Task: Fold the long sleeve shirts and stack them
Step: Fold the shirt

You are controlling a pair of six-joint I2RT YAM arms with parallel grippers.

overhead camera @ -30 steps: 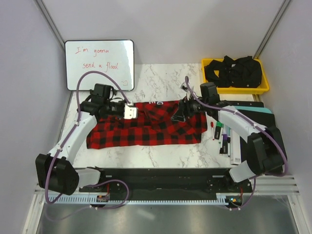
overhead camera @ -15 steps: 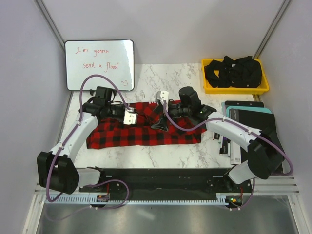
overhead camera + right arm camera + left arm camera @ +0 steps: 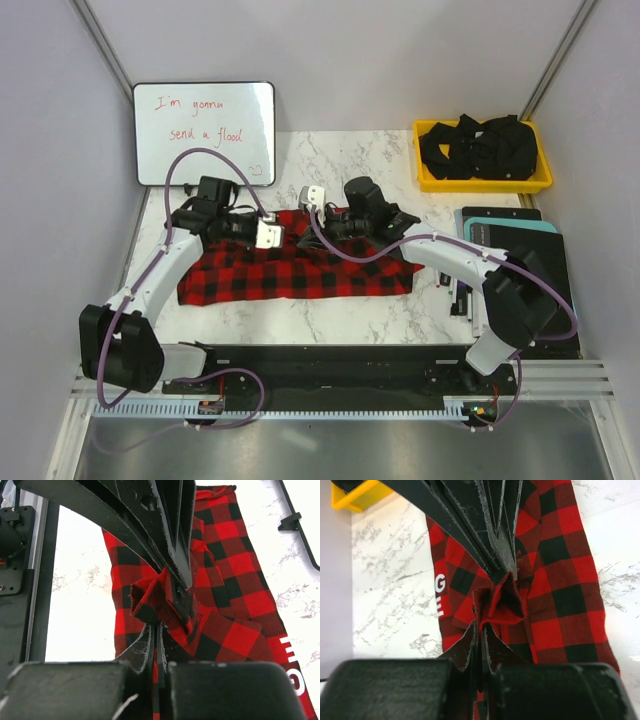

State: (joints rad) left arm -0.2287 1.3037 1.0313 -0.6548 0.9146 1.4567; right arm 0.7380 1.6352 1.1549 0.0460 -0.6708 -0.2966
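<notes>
Flannel shirt (image 3: 300, 272) is seen from above spread flat on the marble table (image 3: 330, 320), with both grippers near its far edge. Only the wrist views show the left gripper (image 3: 501, 576) and right gripper (image 3: 173, 581) each clamped on a raised fold. Bare marble borders the near edge; markers (image 3: 452, 280) lie just beside the right edge.

Overhead and wrist close-ups on shirt (image 3: 300, 275)
</notes>
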